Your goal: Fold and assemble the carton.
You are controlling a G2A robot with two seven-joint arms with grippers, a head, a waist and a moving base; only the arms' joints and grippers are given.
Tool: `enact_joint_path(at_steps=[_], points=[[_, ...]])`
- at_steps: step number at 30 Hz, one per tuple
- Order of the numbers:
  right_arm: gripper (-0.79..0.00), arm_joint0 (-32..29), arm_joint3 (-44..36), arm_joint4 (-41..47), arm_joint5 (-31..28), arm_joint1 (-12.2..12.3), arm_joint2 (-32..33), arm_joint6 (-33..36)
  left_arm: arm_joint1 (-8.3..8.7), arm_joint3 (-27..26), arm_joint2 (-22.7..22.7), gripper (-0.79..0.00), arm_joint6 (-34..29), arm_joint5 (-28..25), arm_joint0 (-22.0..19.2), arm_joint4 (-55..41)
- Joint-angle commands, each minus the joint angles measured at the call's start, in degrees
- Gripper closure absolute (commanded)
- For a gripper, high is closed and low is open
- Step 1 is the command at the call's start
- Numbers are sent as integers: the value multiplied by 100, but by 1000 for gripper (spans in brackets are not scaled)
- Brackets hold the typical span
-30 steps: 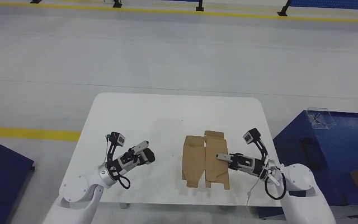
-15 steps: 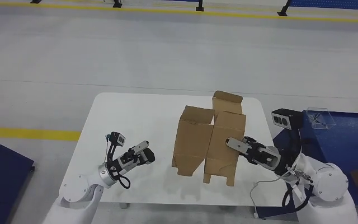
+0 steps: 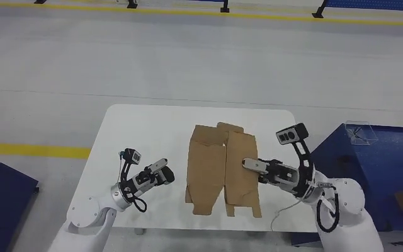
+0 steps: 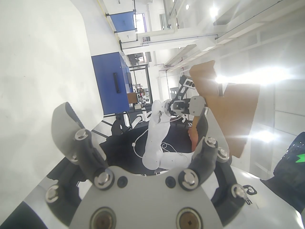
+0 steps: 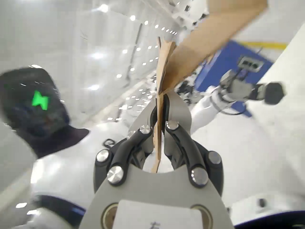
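Observation:
The carton (image 3: 217,169) is a flat brown cardboard blank with flaps, held up above the white table (image 3: 145,135) right of centre. My right gripper (image 3: 248,164) is shut on the carton's right edge. In the right wrist view, the cardboard edge (image 5: 159,110) sits pinched between the two fingers and the carton (image 5: 193,46) rises beyond them. My left gripper (image 3: 166,174) is held up above the table's front left, open and holding nothing, a short way left of the carton. In the left wrist view, its fingers (image 4: 69,122) stand wide apart, with the carton (image 4: 234,110) beyond them.
A blue cabinet (image 3: 368,167) stands just off the table's right edge with a clear box (image 3: 361,132) on top. The back and left parts of the table are bare. A yellow line (image 3: 38,150) runs along the floor at the left.
The carton was already held up above the table a second ago. The right gripper raised it high, and it now hangs lower and further left. The left arm has not moved.

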Motion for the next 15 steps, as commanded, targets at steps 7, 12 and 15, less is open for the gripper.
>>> enact_joint_path(at_steps=[7, 12, 15], points=[[0, 596, 1338, 3763, 3343, -136, -970, -60, 0, 0, 0, -785, 0, 0, 0, 0], [0, 765, 1852, 5739, 4906, -248, -1617, -892, 0, 0, 0, -785, 0, 0, 0, 0], [0, 746, 2120, 7325, 5647, -337, -2243, -1632, 0, 0, 0, -785, 0, 0, 0, 0]])
